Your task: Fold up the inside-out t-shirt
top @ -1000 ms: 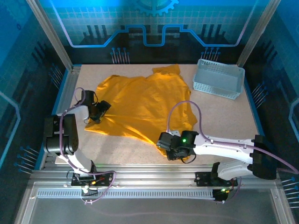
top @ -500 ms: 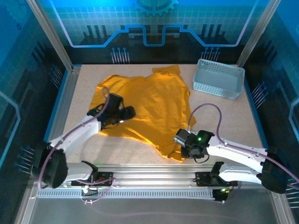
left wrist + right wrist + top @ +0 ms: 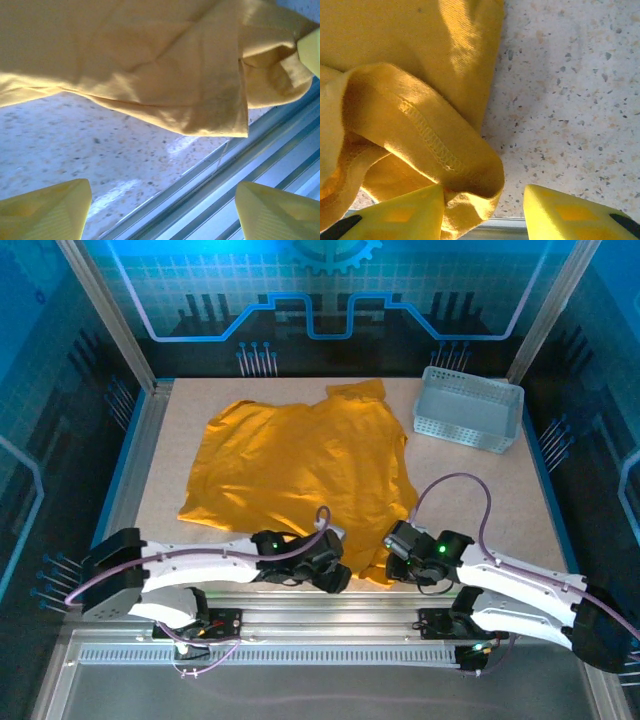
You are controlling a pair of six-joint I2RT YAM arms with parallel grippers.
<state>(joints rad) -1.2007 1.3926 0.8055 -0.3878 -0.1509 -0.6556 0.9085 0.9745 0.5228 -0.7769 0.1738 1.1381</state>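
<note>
The inside-out t-shirt [image 3: 300,465] is mustard yellow and lies spread flat across the middle of the table, with its near corner bunched at the front edge. My left gripper [image 3: 335,575] is low at that corner. In the left wrist view it [image 3: 162,212] is open over bare table and rail, and the t-shirt [image 3: 150,65] is ahead of its fingers. My right gripper [image 3: 385,562] is just right of the same corner. In the right wrist view it [image 3: 482,210] is open, and a hemmed fold of the t-shirt [image 3: 420,130] rests against one finger [image 3: 400,212], clear of the other.
A pale grey perforated basket [image 3: 468,408] stands at the back right. The metal rail [image 3: 320,612] runs along the table's near edge right under both grippers. Bare speckled table [image 3: 490,490] lies to the right of the shirt.
My left arm has swung from the shirt's left side across to the near corner at the front edge. My right gripper has shifted a little to the right along that edge.
</note>
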